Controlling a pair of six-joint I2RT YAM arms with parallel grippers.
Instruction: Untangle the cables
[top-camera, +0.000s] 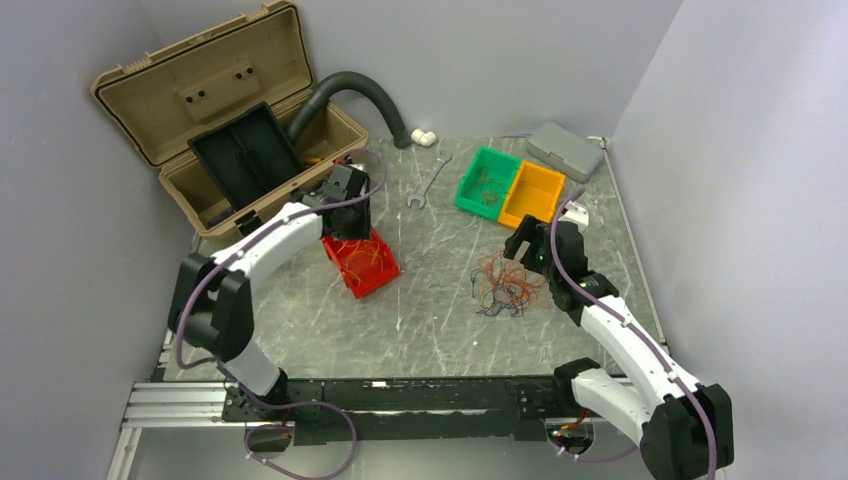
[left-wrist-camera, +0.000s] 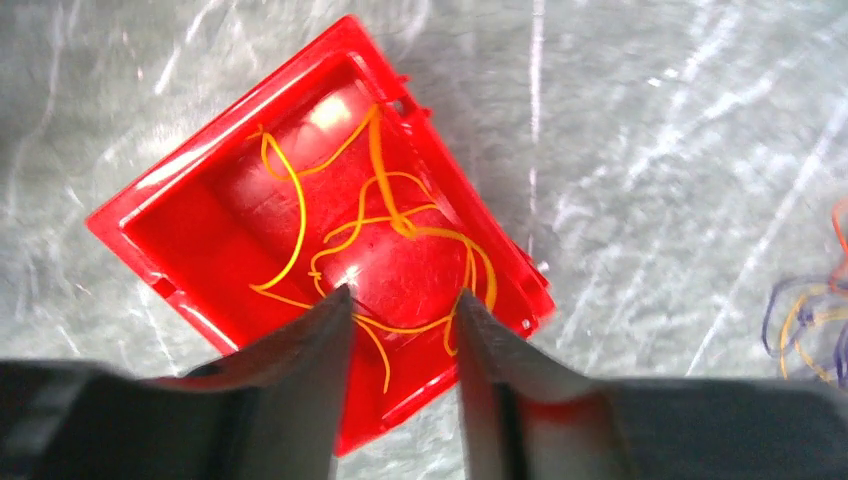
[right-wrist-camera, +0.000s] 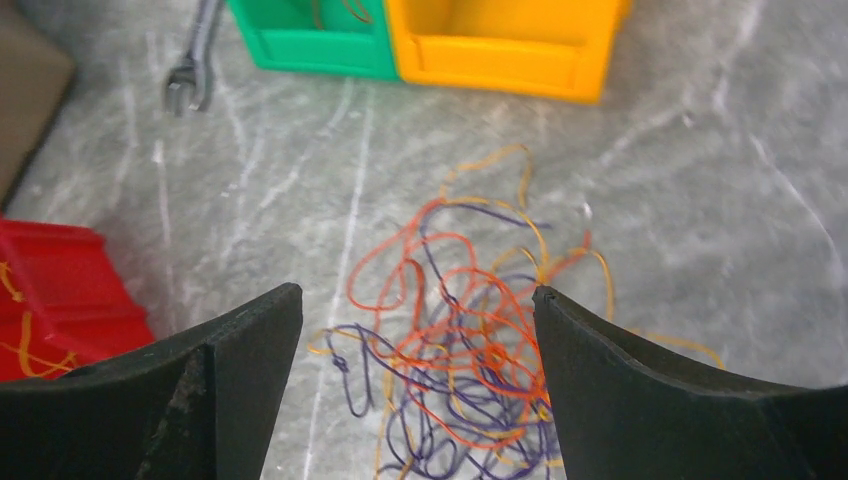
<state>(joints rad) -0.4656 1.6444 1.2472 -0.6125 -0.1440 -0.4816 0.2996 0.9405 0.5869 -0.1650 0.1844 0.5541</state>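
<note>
**Both arms poised over wires, fingers apart**

The cables, a loose tangle of thin orange, red, yellow and dark purple wires, lie on the grey marbled surface right of centre, in front of the two joined bins and well apart from the red bin. The right fingers hang just above the far side of this tangle, spread wide, with nothing between them; in the right wrist view the knot of wires shows through the gap.

The left fingers hover over the red rectangular plastic bin, which sits skewed on the surface left of centre. They stand apart with a moderate gap and grip nothing. A few separate orange and yellow wire strands lie curled on the floor of that bin.

At the back, a green plastic bin touches an orange plastic bin on its right; some thin wires lie inside the green one. A silver open-ended wrench lies just left of the green bin. Behind the left arm a tan plastic toolbox stands with its lid raised, and a dark corrugated hose arcs from it to a white fitting. A flat grey case rests in the far right corner.
</note>
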